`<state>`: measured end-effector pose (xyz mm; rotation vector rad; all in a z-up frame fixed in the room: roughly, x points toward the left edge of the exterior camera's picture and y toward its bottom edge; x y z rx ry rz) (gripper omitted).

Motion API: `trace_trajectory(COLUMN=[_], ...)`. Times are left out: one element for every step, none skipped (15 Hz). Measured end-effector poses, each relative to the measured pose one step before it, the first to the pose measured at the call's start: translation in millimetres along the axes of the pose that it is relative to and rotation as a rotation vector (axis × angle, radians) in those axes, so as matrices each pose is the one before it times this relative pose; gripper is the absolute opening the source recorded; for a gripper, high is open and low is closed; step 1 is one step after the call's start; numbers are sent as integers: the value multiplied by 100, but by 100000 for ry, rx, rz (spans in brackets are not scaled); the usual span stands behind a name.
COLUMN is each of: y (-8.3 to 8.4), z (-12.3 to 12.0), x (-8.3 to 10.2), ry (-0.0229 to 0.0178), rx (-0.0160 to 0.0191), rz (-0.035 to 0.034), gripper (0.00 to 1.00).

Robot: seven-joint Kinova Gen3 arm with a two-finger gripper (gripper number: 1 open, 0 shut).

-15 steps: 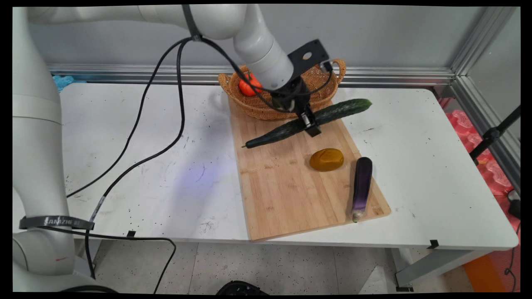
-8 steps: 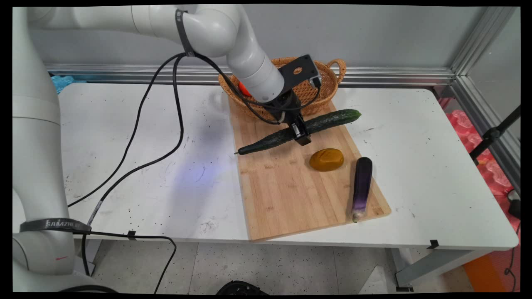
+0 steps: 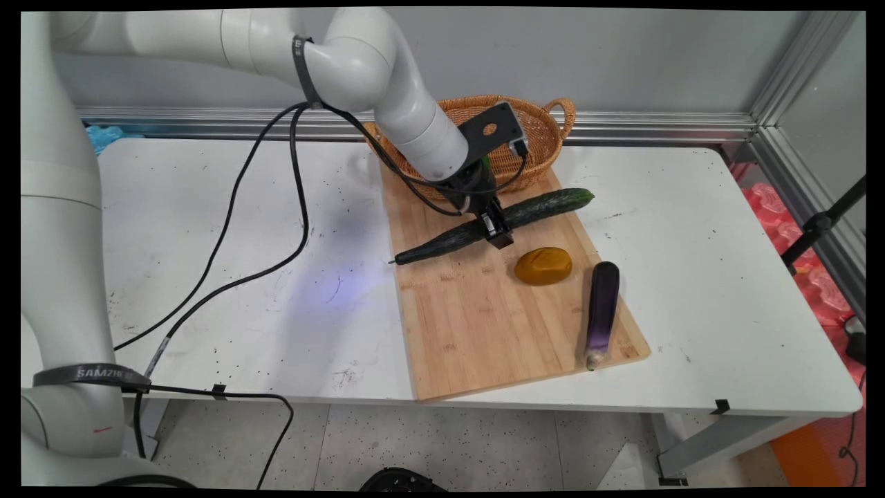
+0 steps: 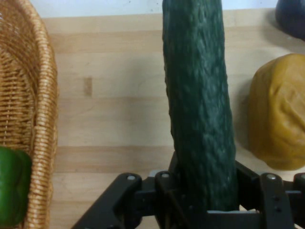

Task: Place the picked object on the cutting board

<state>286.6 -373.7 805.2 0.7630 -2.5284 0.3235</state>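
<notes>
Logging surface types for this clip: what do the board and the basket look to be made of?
Cutting board: looks like bamboo or light wood, matt, with jointed parallel strips and fine grain. Basket: looks like woven wicker or rattan, tan, with visible plaited strands and looped handles. The gripper holds a cucumber just above the board.

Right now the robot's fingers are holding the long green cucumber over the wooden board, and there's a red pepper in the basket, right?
Nearly. In the hand view the pepper in the woven wicker basket is green, not red. The black gripper holds the long dark green cucumber over the wooden cutting board.
</notes>
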Motion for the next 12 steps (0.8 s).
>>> trace_trajectory(y=[-18, -16, -10, -1, 2, 21, 35, 33, 51, 68, 57, 49], z=[200, 120, 175, 118, 166, 115, 169, 109, 164, 165, 136, 86], x=[-86, -43, -52, -28, -40, -15, -24, -13, -19, -23, -3, 11], ry=[208, 147, 213, 134, 222, 166, 203, 146, 160, 186, 214, 207], rx=[14, 14, -2, -38, -55, -127, -210, -240, -381, -492, -461, -379], rz=[-268, -185, -224, -169, -210, -84, -107, -44, -74, -72, -32, -12], gripper=[0, 0, 0, 0, 100, 100, 100, 100, 100, 100, 100, 100])
